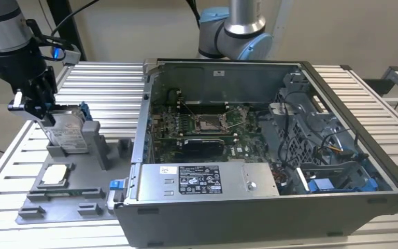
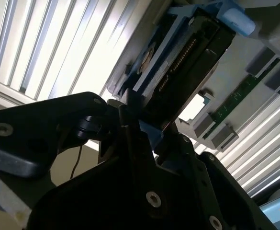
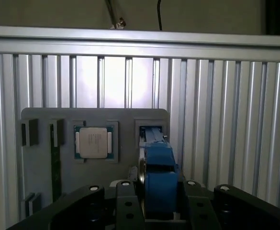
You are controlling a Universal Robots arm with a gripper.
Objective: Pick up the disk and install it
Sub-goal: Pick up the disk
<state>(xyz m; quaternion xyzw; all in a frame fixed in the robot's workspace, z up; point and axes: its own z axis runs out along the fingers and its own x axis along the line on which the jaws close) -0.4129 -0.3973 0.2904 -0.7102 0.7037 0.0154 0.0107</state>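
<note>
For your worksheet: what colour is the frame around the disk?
The disk has a blue frame, clearest in the first wrist view.

On the slatted table (image 1: 102, 88) a holder plate (image 1: 64, 205) lies at the exterior view's left, just beside the open computer case (image 1: 268, 218), which takes the middle and the exterior view's right. The disk (image 1: 69, 132) stands on its edge in a slot at the far part of the plate, a little tilted, and the gripper (image 1: 43, 115) clasps its upper end from above. A small chip (image 1: 55, 174) lies flat in a pocket of the plate, nearer to the camera than the disk. Inside the case the motherboard (image 1: 206, 122) lies on the bottom, and a large box (image 1: 199, 179) sits along the near wall. A part of the arm (image 1: 237, 31) stands behind the case.
</note>
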